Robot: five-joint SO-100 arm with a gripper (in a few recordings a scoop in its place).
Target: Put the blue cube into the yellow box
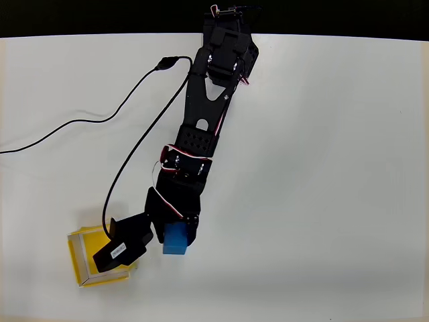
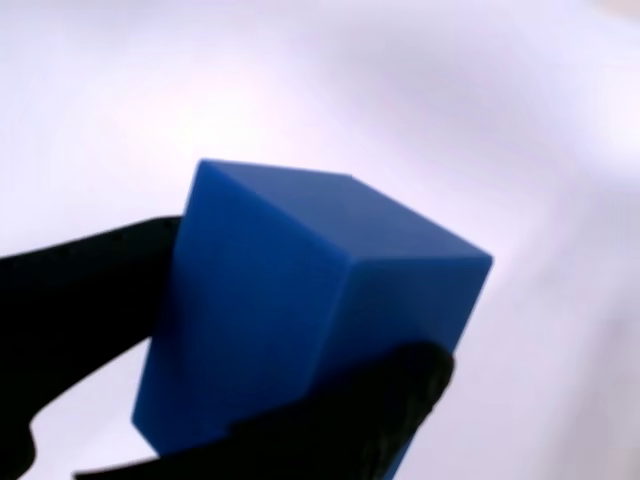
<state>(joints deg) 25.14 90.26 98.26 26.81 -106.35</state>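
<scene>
The blue cube (image 2: 300,320) sits right up against the wrist camera, taking up the middle of that view. It is tilted, one corner edge facing the lens and its top face sloping away to the right. Two black fingers (image 2: 90,290) pinch it: one presses on its left face, the other wraps under its lower right edge. Behind it lies only pale, blurred tabletop.

From overhead, the gripper (image 1: 175,231) is at the low end of the black arm (image 1: 201,134), and the cube (image 1: 175,240) shows as a small bright block held between the jaws, its near end sticking out past them. How high the cube is above the surface cannot be told.

Just left of the cube a black part of the arm's wrist, bearing a small white label (image 1: 119,251), reaches out over the yellow box (image 1: 80,258). It covers the box's right half, so only the left wall, the near wall and a strip of yellow floor show, edged by pale rims. The cube is to the right of the box, outside it and near its right side.

The arm runs from its base at the far edge of the white table (image 1: 335,168) down and to the left. A black cable (image 1: 80,122) loops across the table's left part, ending at the wrist part over the box.
</scene>
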